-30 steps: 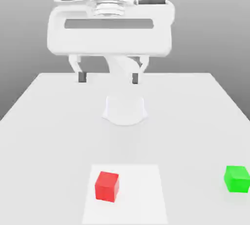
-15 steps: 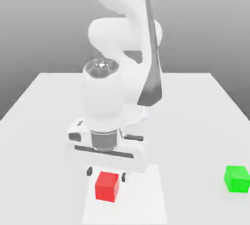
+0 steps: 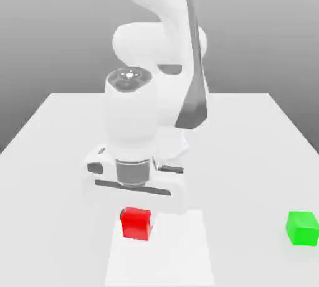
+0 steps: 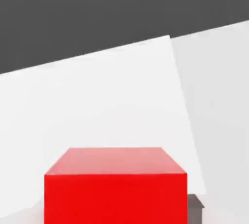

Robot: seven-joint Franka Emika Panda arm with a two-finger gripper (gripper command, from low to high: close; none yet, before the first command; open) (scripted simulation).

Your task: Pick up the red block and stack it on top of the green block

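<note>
The red block hangs a little above the white square patch near the front of the table, directly under the white hand. My gripper is shut on it, its body pointing straight down. In the hand view the red block looms close, with a dark fingertip against its side. The green block rests on the table far off at the exterior view's right, apart from everything else.
The arm's white base and upper links rise behind the hand in the middle of the grey-white table. Open tabletop lies between the red block and the green block.
The arm swung down over the red block, the fingers came around it, and since half a second ago hand and block have risen slightly together. The green block stayed put.
</note>
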